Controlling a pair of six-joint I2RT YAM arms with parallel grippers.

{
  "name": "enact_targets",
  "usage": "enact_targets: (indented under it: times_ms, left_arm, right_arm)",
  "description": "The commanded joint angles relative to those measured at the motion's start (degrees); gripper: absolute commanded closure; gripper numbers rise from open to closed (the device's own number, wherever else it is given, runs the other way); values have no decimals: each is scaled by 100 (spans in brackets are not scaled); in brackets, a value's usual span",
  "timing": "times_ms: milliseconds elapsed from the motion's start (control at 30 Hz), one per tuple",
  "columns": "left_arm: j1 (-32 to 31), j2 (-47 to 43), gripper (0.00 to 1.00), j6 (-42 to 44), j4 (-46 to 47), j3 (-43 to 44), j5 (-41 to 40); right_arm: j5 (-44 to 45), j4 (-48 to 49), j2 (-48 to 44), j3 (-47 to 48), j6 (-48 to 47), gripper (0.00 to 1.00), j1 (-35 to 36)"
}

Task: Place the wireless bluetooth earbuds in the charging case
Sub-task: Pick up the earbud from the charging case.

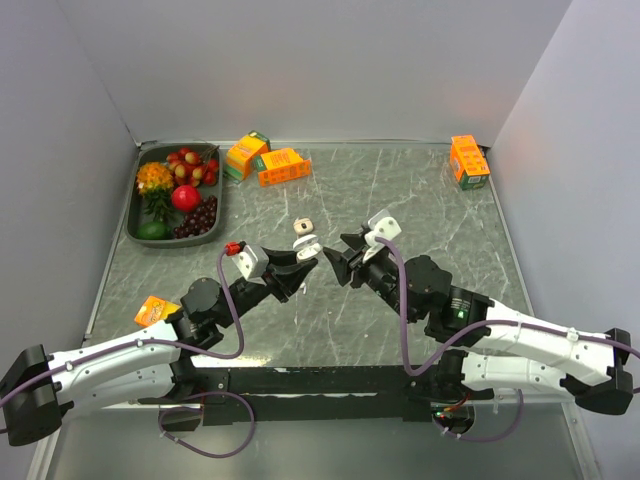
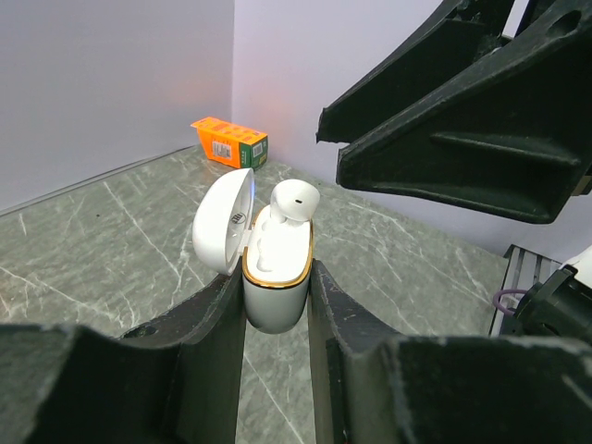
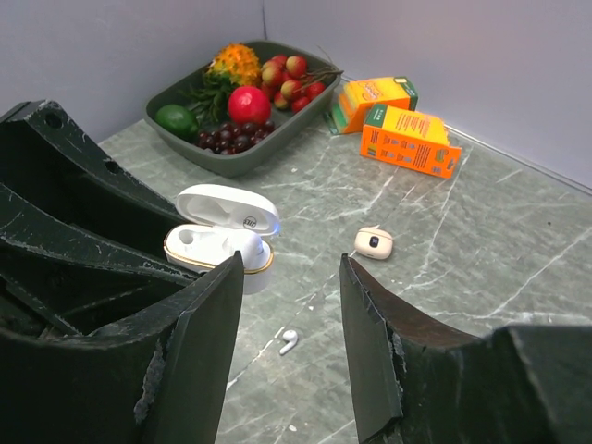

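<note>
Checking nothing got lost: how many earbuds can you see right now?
2. One earbud stands in the open charging case gripped by the left end effector; a second earbud lies loose on the table. More may be hidden inside the small beige case.

I'm getting soft, even light from overhead, bright across the table (image 1: pixel 420 200), with only faint shadows around the charging case (image 1: pixel 308 250). On the left wrist view the case is crisp with a mild sheen on its lid, the black fingers (image 2: pixel 194 370) below it go nearly featureless, and the orange box (image 2: pixel 229 141) behind it looks slightly soft, I think.
</note>
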Motion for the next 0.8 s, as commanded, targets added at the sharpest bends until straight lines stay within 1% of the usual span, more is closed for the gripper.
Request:
enact_targets:
  times_ms: [0,167,233,567,767]
  left_arm:
    - [-14,-121,99,10,376,3,7]
    - [-14,-112,99,1,394,12,34]
    - [-15,-121,99,1,376,29,34]
    - [-14,-147,99,-7,402,12,43]
    - [-23,-156,99,-16,394,12,69]
  right_arm:
    - [176,83,-63,267,-57,46,-15]
    - [167,30,122,381,22,45,-15]
    - [185,-137,201,451,49,45,-15]
    - [1,-129,359,531,58,44,-15]
    - [53,-164,465,601,58,43,-6]
